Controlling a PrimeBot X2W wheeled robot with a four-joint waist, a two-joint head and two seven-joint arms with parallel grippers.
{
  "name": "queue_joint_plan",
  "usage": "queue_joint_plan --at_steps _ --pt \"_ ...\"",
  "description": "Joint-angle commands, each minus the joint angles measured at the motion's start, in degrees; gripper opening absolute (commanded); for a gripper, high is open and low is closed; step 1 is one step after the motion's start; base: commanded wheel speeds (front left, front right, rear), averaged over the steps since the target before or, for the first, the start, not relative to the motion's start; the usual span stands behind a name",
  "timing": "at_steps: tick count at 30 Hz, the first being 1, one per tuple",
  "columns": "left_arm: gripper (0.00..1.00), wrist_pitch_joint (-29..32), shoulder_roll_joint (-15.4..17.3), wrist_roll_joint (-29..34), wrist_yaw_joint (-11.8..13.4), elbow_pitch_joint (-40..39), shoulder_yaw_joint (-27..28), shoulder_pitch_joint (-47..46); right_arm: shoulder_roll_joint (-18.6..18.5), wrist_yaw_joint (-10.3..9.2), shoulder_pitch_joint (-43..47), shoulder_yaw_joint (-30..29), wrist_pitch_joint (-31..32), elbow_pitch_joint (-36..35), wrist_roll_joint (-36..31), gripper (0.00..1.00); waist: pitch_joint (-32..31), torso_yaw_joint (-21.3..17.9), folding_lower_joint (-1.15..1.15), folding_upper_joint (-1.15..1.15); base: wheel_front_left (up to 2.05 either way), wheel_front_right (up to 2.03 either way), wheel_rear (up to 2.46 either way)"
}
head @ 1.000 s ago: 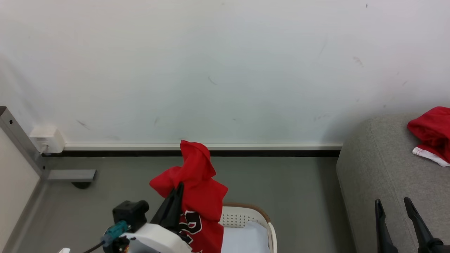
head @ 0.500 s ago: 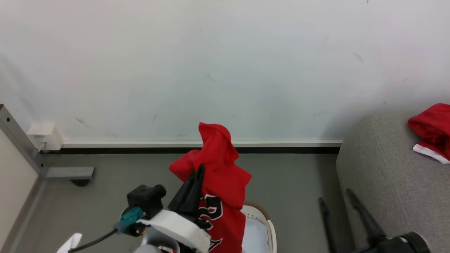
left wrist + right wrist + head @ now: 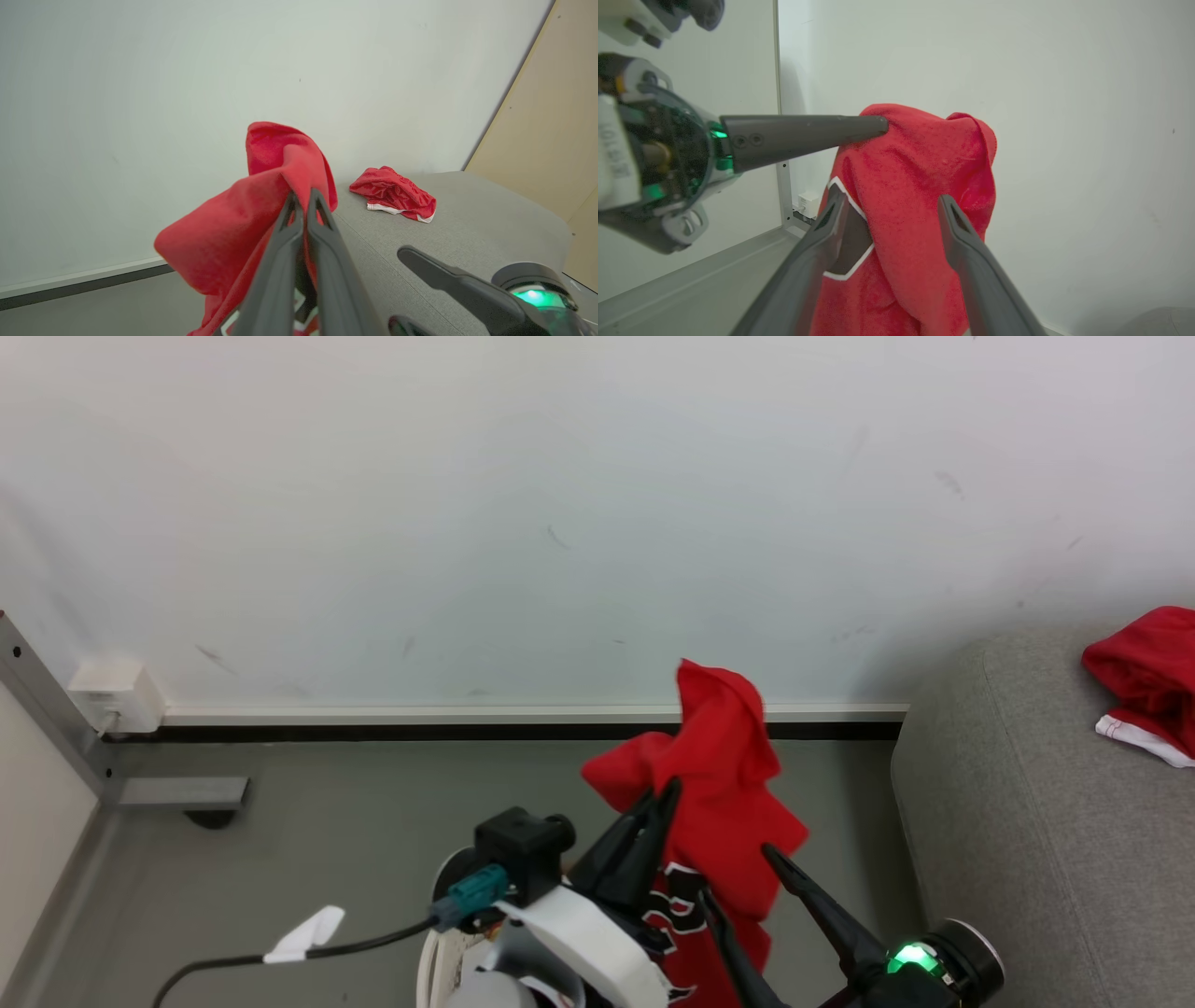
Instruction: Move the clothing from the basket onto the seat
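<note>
My left gripper [image 3: 668, 791] is shut on a bright red jersey [image 3: 724, 775] with black, white-outlined lettering, held up above the floor with cloth drooping on both sides. In the left wrist view the shut fingers [image 3: 302, 200] pinch a fold of the jersey [image 3: 252, 205]. My right gripper [image 3: 738, 873] is open just right of it, and in the right wrist view the jersey [image 3: 920, 186] hangs between its spread fingers [image 3: 948, 205]. The grey sofa seat [image 3: 1027, 821] stands at the right with another red garment [image 3: 1144, 672] lying on it. The basket is mostly hidden behind my arms and the jersey.
A white wall with a dark baseboard [image 3: 420, 732] runs across the back. A white socket box [image 3: 117, 695] and a metal frame post [image 3: 47, 691] stand at the left. A black cable with a white tag [image 3: 308, 933] hangs from my left arm. Grey floor [image 3: 327, 821] lies between.
The left gripper has carried the jersey to the right, towards the sofa. The right gripper has swung left from the sofa's front to the jersey, still open.
</note>
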Motion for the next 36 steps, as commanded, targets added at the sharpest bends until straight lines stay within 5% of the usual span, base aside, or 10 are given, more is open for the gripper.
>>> queue_joint_plan --at_steps 1,15,16,19,22,26,27,28,29,36 --pt "0.0 -0.28 -0.11 -0.31 -0.01 0.2 -0.75 -0.93 -0.21 -0.13 -0.8 0.42 0.06 0.45 0.2 1.0 0.02 -0.02 0.0 0.0 0.0 0.0 0.0" --pt "0.0 -0.33 -0.4 -5.26 2.71 -0.63 -12.2 -4.91 -0.19 -0.13 -0.82 -3.11 0.06 3.59 -3.22 1.0 -0.38 -1.45 0.0 0.0 0.0 0.0 0.0" --pt "0.0 -0.26 -0.4 -5.78 2.99 -0.91 -12.93 -5.12 -0.18 -0.13 -0.77 -3.34 0.06 3.69 -3.34 0.87 -0.4 -1.53 0.0 0.0 0.0 0.0 0.0" --pt "0.0 -0.33 -0.4 -6.6 3.81 -1.18 -14.51 -5.53 -0.2 -0.13 -0.55 -4.22 0.06 4.2 -1.95 0.0 -0.5 -1.76 0.0 0.0 0.0 0.0 0.0" --pt "0.0 -0.52 -0.39 -6.15 4.62 0.25 -14.83 -5.97 -0.2 -0.13 -0.59 -5.24 0.05 4.49 -0.93 0.0 -0.48 -2.01 0.0 0.0 0.0 0.0 0.0" --pt "0.36 -1.15 -0.1 -6.05 5.28 2.36 -14.44 -6.12 -0.2 -0.13 -0.68 -7.39 0.05 4.26 0.19 0.0 -0.42 -2.29 0.0 0.0 0.0 0.0 0.0" --pt "0.52 -1.31 0.0 -6.05 5.38 2.85 -14.38 -6.13 -0.19 -0.13 -0.71 -7.94 0.05 4.14 0.36 0.0 -0.39 -2.36 0.0 0.0 0.0 0.0 0.0" --pt "0.9 -1.53 0.08 -6.02 5.43 3.35 -14.32 -6.16 -0.19 -0.13 -0.75 -8.56 0.05 4.03 0.51 0.0 -0.36 -2.45 0.0 0.0 0.0 0.0 0.0" --pt "1.0 -1.79 0.1 -6.03 5.39 3.86 -14.19 -6.16 -0.19 -0.13 -0.81 -9.1 0.05 3.83 0.54 0.0 -0.32 -2.56 0.0 0.0 0.0 0.0 0.0" --pt "1.0 -2.82 0.12 -6.78 5.43 6.45 -14.18 -5.84 -0.18 -0.14 -0.7 -12.83 0.04 1.82 0.11 0.0 0.35 -5.19 0.0 0.0 0.0 0.0 0.0"
